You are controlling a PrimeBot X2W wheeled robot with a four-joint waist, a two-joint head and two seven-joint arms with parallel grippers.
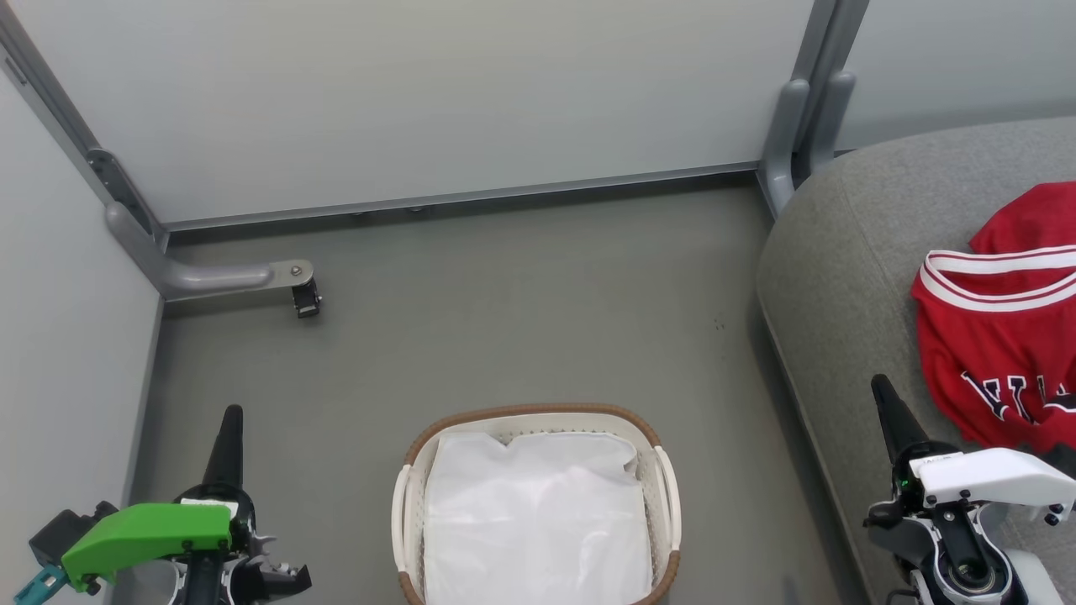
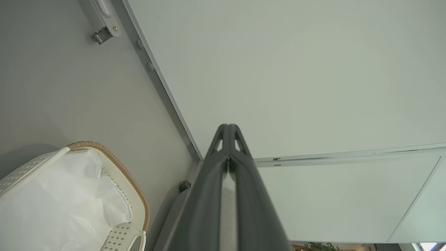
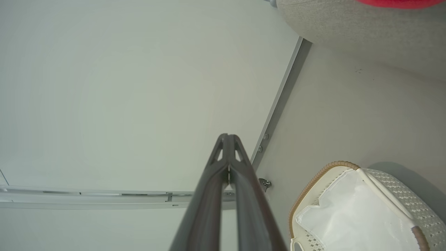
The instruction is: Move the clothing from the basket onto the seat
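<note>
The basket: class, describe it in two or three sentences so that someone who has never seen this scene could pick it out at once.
Find the smooth grey floor left of the big grey seat. The basket stands on it in the head view's lower middle, apart from the seat. It alone is oval and white with a brown rim and a white sheet inside.

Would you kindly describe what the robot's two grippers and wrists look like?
The left gripper carries a bright green wrist cover with a teal piece beside it; the right gripper carries a white cover and a small green light. Both have long, dark, tapering fingers with cut-outs near the tips.
</note>
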